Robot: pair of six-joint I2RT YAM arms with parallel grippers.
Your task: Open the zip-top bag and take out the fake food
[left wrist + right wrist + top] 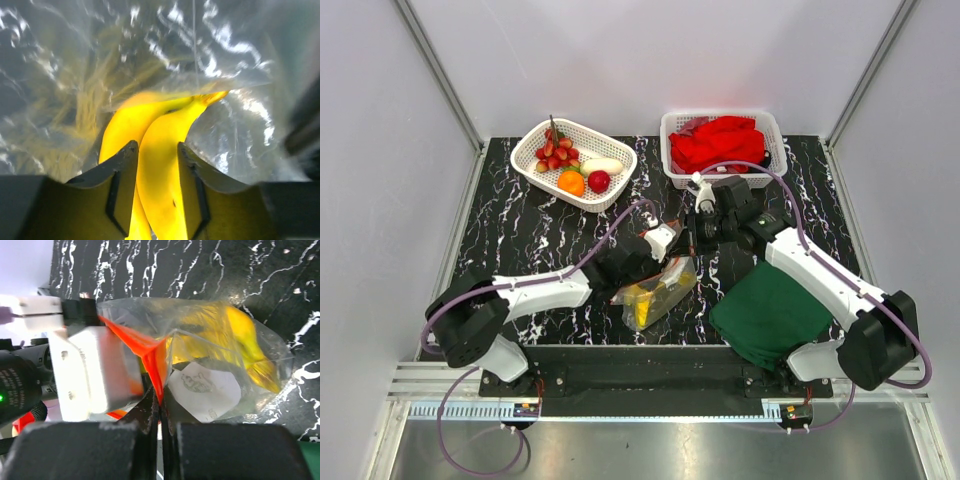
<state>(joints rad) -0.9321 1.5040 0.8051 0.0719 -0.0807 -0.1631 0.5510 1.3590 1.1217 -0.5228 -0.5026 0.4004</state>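
The clear zip-top bag (660, 290) lies on the black marbled table between the arms, with yellow bananas (645, 295) inside. My left gripper (658, 262) reaches in through the bag's mouth. In the left wrist view its gripper (156, 150) sits inside the crinkly plastic, and the fingers (122, 162) are open over a banana (160, 130). My right gripper (160, 400) is shut on the orange-red zip strip (157, 362) and holds that edge of the bag (220, 340) up. It also shows in the top view (692, 240).
A white basket (620, 155) at the back left holds a grape bunch (554, 148), an orange (571, 183), a red apple (599, 181) and a pale piece (602, 165). A second basket (672, 150) holds red cloth (720, 142). A dark green cloth (770, 312) lies under the right arm.
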